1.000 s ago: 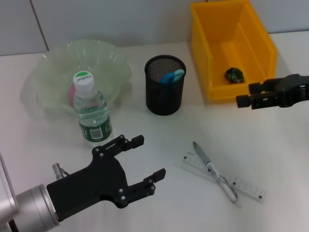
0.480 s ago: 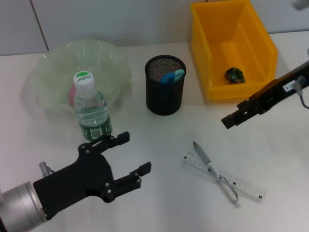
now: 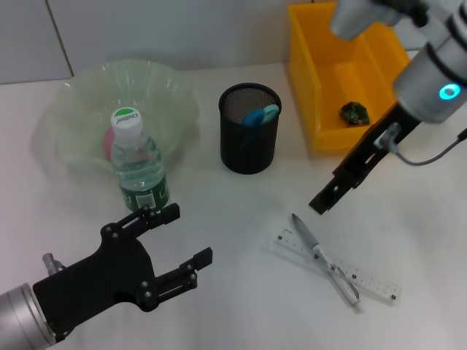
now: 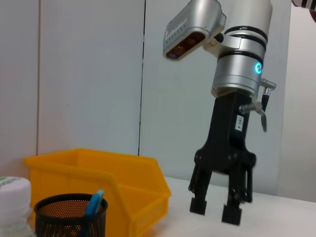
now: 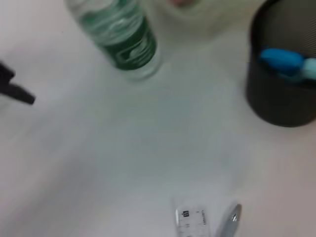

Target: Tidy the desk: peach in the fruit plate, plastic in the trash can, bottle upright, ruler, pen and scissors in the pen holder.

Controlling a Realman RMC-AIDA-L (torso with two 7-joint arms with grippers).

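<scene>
The clear ruler (image 3: 365,280) lies on the white desk (image 3: 241,306) at front right, and the silver pen (image 3: 321,255) lies crossed over it. My right gripper (image 3: 321,203) points down just behind the pen's far tip; the left wrist view shows this right gripper (image 4: 215,210) open and empty. The bottle (image 3: 139,166) stands upright in front of the fruit plate (image 3: 80,80), where the pink peach (image 3: 109,143) rests. Blue scissors (image 3: 260,115) stick out of the black pen holder (image 3: 249,138). A dark green crumpled plastic (image 3: 355,112) lies in the yellow trash can (image 3: 350,65). My left gripper (image 3: 188,233) hangs open at front left.
In the right wrist view the bottle (image 5: 123,37), pen holder (image 5: 284,98), ruler (image 5: 192,219) and pen (image 5: 229,222) show below the camera. Bare desk lies between the bottle and the ruler. A grey wall runs along the desk's far edge.
My right arm swung in from the right edge and turned downward over the pen and ruler. My left gripper shifted a little to the left.
</scene>
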